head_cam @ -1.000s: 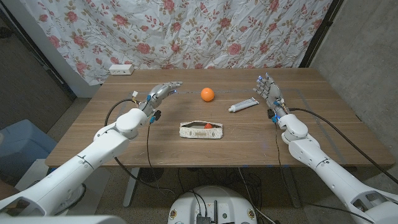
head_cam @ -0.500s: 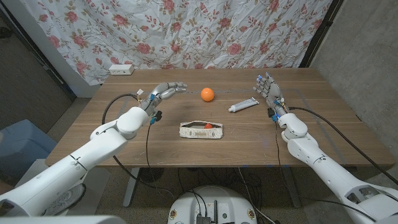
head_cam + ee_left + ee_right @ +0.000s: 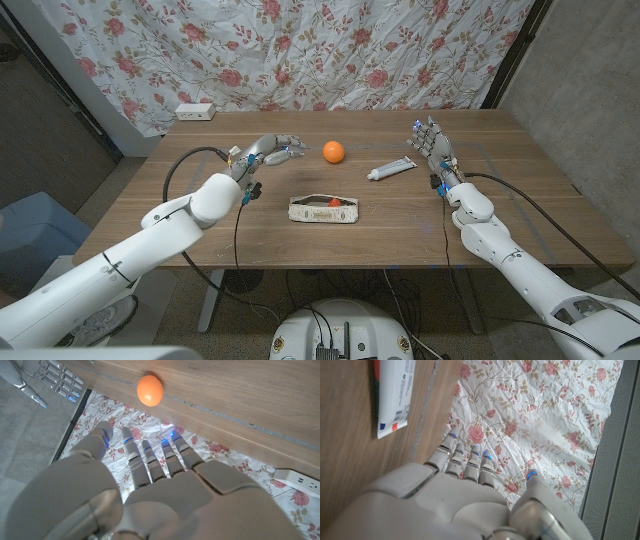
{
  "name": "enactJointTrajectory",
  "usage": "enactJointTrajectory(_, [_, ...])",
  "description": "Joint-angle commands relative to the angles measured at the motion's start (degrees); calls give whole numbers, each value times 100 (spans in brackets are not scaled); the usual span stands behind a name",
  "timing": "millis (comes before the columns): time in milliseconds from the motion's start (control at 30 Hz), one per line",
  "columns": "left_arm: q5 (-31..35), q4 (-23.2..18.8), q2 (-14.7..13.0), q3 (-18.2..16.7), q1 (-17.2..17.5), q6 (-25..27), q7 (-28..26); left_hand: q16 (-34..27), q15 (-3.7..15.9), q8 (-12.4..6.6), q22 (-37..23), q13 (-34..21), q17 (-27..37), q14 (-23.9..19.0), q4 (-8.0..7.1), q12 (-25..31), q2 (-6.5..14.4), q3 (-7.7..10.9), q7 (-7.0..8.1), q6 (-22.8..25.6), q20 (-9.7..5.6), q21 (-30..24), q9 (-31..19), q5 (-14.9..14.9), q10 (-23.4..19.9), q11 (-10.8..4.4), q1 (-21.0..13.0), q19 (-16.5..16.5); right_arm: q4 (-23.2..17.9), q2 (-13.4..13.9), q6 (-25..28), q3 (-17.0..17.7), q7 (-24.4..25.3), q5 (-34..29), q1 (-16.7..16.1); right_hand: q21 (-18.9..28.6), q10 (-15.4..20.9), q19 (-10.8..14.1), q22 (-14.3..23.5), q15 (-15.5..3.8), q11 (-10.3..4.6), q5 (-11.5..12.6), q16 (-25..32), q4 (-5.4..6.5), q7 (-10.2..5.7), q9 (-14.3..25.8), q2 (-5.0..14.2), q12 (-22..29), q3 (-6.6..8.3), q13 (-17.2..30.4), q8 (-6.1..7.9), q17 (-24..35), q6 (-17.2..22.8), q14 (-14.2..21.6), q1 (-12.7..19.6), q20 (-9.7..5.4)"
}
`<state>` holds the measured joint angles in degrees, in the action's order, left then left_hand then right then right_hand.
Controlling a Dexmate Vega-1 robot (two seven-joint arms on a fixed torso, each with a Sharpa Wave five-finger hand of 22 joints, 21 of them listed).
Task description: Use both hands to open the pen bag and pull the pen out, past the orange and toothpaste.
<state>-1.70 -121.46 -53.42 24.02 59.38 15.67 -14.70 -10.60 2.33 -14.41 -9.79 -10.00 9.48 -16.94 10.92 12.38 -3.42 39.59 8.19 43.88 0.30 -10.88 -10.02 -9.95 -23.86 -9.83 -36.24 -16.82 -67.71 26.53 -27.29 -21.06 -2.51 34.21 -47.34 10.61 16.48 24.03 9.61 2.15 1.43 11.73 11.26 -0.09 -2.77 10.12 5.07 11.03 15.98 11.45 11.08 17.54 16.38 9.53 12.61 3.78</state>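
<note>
A cream pen bag (image 3: 324,209) lies on the wooden table (image 3: 200,225) at the middle front, its zip partly open with something red showing inside. Behind it sit an orange (image 3: 333,151) (image 3: 150,390) and a white toothpaste tube (image 3: 391,171) (image 3: 393,395). My left hand (image 3: 272,149) (image 3: 150,490) hovers left of the orange, fingers spread toward it, holding nothing. My right hand (image 3: 431,140) (image 3: 465,495) stands upright, just right of the tube, fingers apart and empty.
A white power strip (image 3: 195,111) (image 3: 299,478) lies at the table's back left corner. A floral curtain (image 3: 330,50) hangs behind the table. Bare wood stretches to the left and right of the pen bag.
My left hand has swung rightward toward the orange. The right hand, pen bag, orange and tube have stayed put.
</note>
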Motion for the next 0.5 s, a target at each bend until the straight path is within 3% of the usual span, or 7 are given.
enactJointTrajectory(33, [982, -661, -307, 277, -20, 815, 188, -18, 364, -17, -6, -15, 13, -100, -10, -6, -45, -81, 43, 221, -17, -43, -12, 13, -141, -51, -192, -74, -158, 82, 60, 54, 98, 28, -145, 30, 41, 17, 17, -48, 3, -15, 45, -52, 8, 20, 35, 22, 11, 2, 7, -7, 38, 12, 17, -67])
enactJointTrajectory(267, [1457, -948, -378, 492, -136, 1370, 462, -20, 412, -34, -10, -15, 15, -195, -25, -19, -76, -171, 31, 539, -48, -49, -13, 14, -257, -93, -368, -132, -232, 109, 101, 87, 147, 63, -222, 30, 43, 16, 16, -47, 15, -19, 49, -60, -12, 19, 42, 22, 12, -3, 11, -13, 58, 11, 11, -73])
enactJointTrajectory(500, [2239, -1148, -409, 950, -426, 1875, 860, -19, 439, -10, -13, -15, 17, -245, -35, -36, -91, -233, 12, 659, -55, -49, -14, 14, -303, -100, -467, -159, -301, 138, 130, 114, 172, 97, -304, 29, 44, 13, 16, -51, 18, -22, 54, -73, -47, 18, 54, 22, 18, -7, 14, -23, 82, 14, 10, -76])
